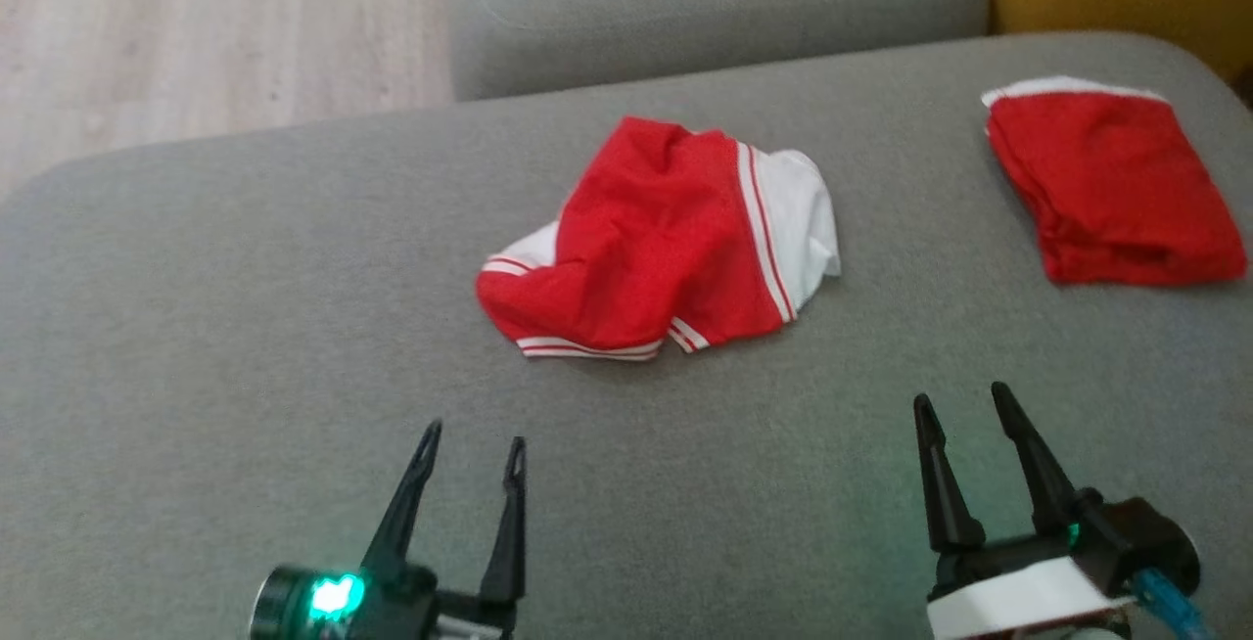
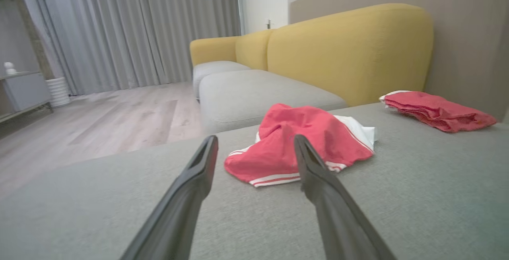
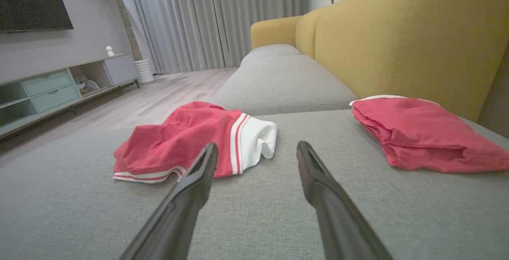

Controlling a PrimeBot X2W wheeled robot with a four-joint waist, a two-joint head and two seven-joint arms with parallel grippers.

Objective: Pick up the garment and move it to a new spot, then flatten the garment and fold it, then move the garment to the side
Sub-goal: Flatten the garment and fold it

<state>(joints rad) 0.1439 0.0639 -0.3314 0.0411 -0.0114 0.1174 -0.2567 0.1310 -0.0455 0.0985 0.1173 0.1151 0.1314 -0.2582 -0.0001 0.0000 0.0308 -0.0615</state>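
Both spread and empty — left hand (image 1: 475,434), right hand (image 1: 959,393) — held low, short of garment (image 1: 646,239)

The head camera looks steeply down on the grey seat cushion (image 1: 294,327). Both wrist cameras sit low and close, facing twelve o'clock, and share the red-and-white garment (image 2: 274,132).

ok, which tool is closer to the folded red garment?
Right. The right tool is in front of the folded red garment, apart from it; the left tool is far to its left, beyond the crumpled garment.
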